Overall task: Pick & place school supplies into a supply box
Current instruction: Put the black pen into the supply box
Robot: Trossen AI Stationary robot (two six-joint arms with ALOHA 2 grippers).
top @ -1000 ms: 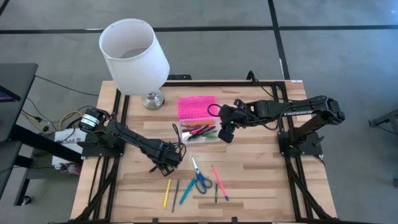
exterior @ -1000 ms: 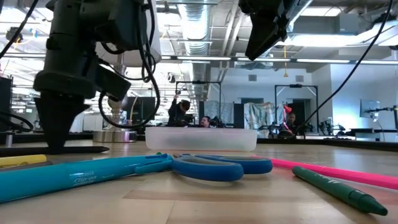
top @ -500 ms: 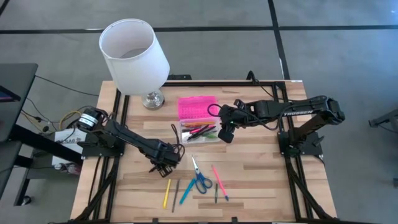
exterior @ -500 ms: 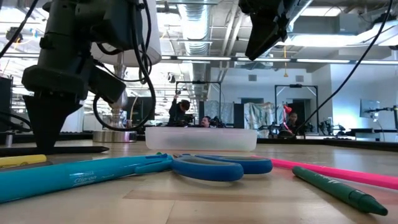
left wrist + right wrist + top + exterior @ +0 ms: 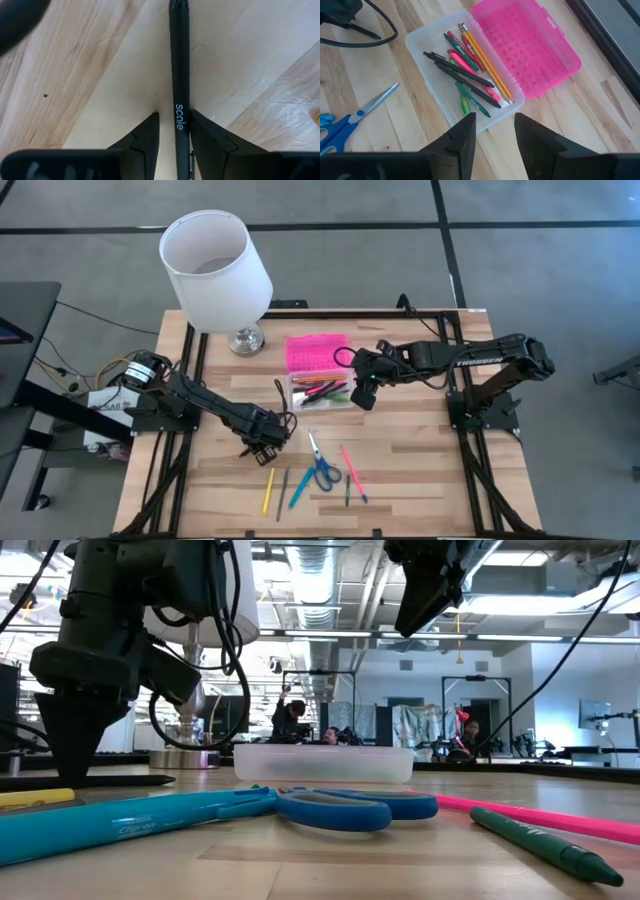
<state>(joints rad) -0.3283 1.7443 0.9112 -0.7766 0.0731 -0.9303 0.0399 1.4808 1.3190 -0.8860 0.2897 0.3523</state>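
My left gripper (image 5: 262, 448) points down at the table, open. Its fingers stand on either side of a dark pen (image 5: 179, 60) that lies flat on the wood, as the left wrist view shows. The clear supply box (image 5: 320, 392) holds several pens and pencils (image 5: 470, 70). Its pink lid (image 5: 316, 352) lies open on the far side. My right gripper (image 5: 362, 395) hovers open and empty above the box's right end (image 5: 495, 130). Blue-handled scissors (image 5: 320, 465), a yellow pencil (image 5: 268, 490), a teal pen (image 5: 300, 488), a pink pen (image 5: 350, 468) and a green pen (image 5: 347, 490) lie near the front edge. My left gripper comes from above, pointing down, with its fingers across the dark pen. One finger (image 5: 205, 135) stands right beside the pen's side (image 5: 186, 120), and I cannot tell whether it touches. The other finger (image 5: 147, 135) stands apart from the pen. The pen lies flat on the table.
A big white lampshade (image 5: 215, 265) on a metal base (image 5: 245, 340) stands at the far left of the table. Bare wood lies right of the box and the loose supplies. People and equipment show in the room beyond in the low view.
My left gripper has shifted a little toward the table's near left, staying low over the dark pen.
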